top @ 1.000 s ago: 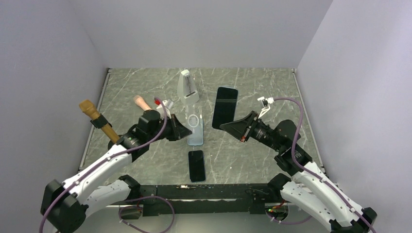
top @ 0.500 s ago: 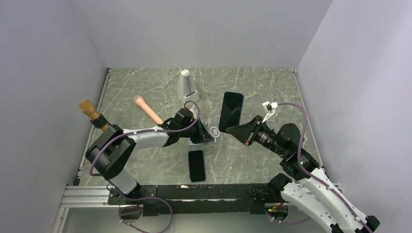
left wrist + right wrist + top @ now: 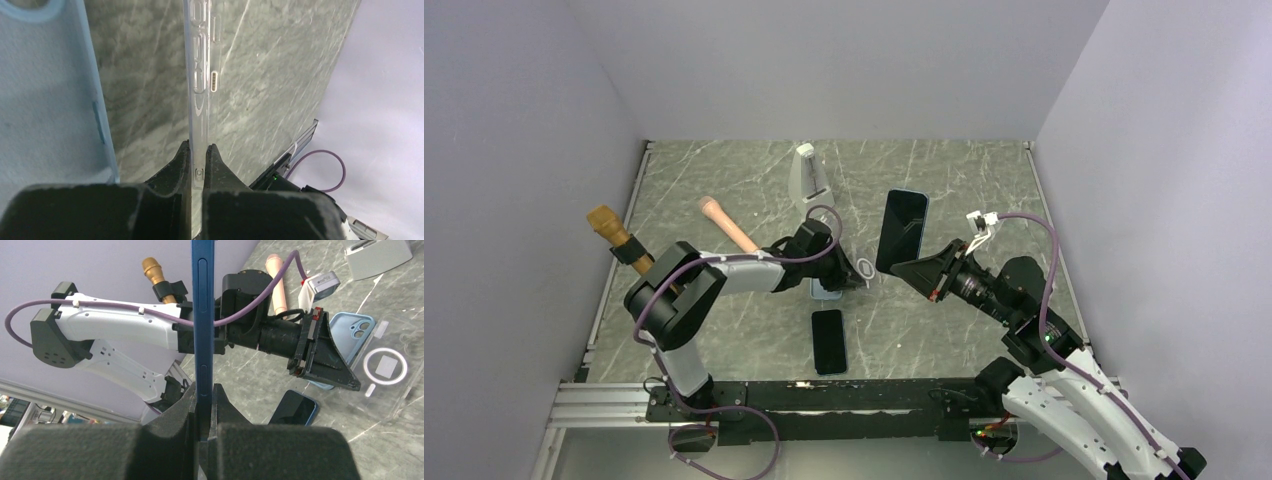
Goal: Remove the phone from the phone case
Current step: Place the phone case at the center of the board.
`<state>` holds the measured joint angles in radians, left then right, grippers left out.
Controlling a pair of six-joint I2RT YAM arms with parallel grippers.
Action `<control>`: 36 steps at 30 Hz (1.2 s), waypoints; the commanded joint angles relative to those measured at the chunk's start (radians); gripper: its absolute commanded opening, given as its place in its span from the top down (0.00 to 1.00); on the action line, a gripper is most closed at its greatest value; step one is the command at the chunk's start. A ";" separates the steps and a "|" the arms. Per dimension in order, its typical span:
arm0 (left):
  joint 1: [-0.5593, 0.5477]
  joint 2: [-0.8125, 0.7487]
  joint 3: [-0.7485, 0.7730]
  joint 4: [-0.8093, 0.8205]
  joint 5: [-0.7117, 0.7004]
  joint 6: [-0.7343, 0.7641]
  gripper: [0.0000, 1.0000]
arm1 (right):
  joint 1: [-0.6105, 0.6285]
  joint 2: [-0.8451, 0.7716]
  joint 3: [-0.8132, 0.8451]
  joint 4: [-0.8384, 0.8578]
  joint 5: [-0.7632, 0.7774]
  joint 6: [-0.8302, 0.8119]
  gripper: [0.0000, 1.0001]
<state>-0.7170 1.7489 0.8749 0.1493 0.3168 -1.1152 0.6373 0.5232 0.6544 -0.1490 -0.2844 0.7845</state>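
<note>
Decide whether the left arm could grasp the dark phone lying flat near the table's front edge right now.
Probably not yet: the left gripper is shut on the clear case, so it is occupied. The dark phone itself lies uncovered nearby.

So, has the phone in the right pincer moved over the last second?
Yes. The phone, clamped in the right pincer, has shifted to the right, farther from the white stand at the back of the table.
</note>
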 commanded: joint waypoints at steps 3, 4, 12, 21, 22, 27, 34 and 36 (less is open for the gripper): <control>0.048 0.057 0.061 0.007 0.046 0.034 1.00 | 0.000 -0.015 0.008 0.053 0.019 -0.013 1.00; 0.049 0.059 0.065 -0.002 0.043 0.043 1.00 | -0.001 -0.015 0.007 0.056 0.020 -0.012 1.00; 0.049 0.073 0.077 -0.032 0.054 0.059 0.98 | 0.000 0.011 -0.004 0.091 -0.001 -0.001 1.00; 0.048 0.023 0.076 -0.081 0.001 0.109 0.73 | -0.001 0.016 -0.009 0.094 -0.006 0.005 1.00; 0.049 0.016 0.076 -0.084 -0.001 0.112 0.71 | -0.001 0.018 -0.007 0.090 -0.006 0.004 1.00; 0.047 -0.026 0.055 -0.047 0.001 0.115 0.60 | 0.000 0.007 0.004 0.051 0.000 -0.004 1.00; 0.047 -0.122 0.051 -0.079 -0.029 0.150 0.49 | 0.000 -0.010 0.022 -0.070 0.015 -0.032 1.00; 0.047 -0.166 0.050 -0.094 -0.043 0.161 0.48 | 0.000 -0.015 0.022 -0.121 0.021 -0.038 1.00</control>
<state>-0.6662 1.6859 0.9237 0.0719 0.3111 -0.9989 0.6373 0.5343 0.6327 -0.2279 -0.2703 0.7734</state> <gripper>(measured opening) 0.510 0.088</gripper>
